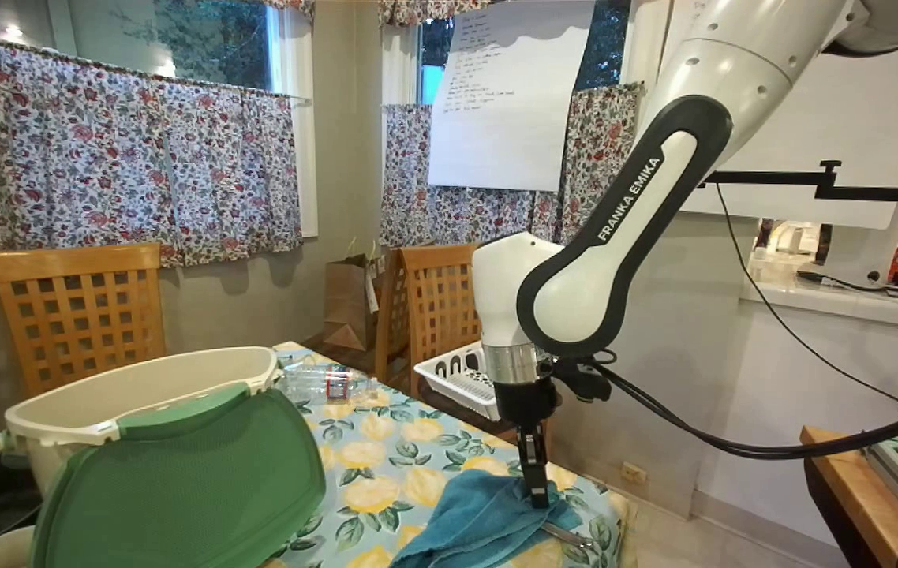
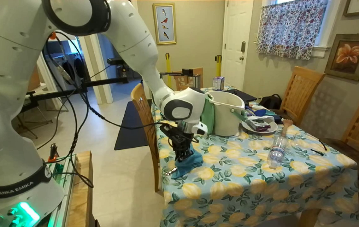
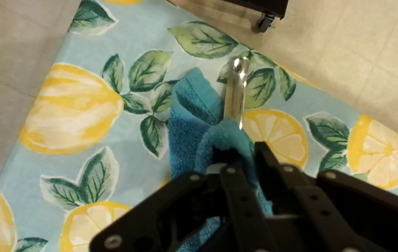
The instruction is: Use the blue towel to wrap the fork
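Note:
The blue towel (image 1: 469,517) lies bunched and folded near a corner of the table, in both exterior views (image 2: 193,162). The silver fork (image 1: 573,537) lies partly under the towel. Its handle end sticks out past the towel's edge in the wrist view (image 3: 235,87); the rest of it is hidden by the cloth. My gripper (image 1: 537,498) points down at the towel. In the wrist view the fingers (image 3: 245,154) are close together with a fold of the towel (image 3: 186,140) between them; the left fingertip is inside the fold, the right one outside it.
A cream bin (image 2: 225,116) with a green rounded panel (image 1: 188,481) stands farther along the table. A clear plastic bottle (image 2: 276,153) and a plate (image 2: 269,129) with items are also on the floral tablecloth (image 2: 230,176). The table edge is close beside the fork. Chairs surround the table.

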Robot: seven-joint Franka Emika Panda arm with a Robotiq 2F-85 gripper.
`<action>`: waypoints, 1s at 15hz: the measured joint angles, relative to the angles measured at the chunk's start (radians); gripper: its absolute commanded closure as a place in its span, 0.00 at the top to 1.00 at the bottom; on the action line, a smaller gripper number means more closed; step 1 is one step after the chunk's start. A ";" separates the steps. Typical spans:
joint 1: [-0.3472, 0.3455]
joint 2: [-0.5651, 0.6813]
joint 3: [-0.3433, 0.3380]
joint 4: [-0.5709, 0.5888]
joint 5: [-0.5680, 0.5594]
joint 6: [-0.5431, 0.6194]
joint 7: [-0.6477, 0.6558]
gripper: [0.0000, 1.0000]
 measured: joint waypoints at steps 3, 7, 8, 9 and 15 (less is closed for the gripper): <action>0.005 0.000 -0.004 0.000 -0.007 0.000 0.003 0.71; 0.007 -0.004 0.003 -0.001 -0.007 0.000 0.003 1.00; 0.007 -0.007 0.008 -0.002 -0.007 0.000 0.003 1.00; 0.007 -0.012 0.011 -0.004 -0.007 0.000 0.003 1.00; 0.002 -0.083 0.029 -0.060 -0.003 0.001 0.003 1.00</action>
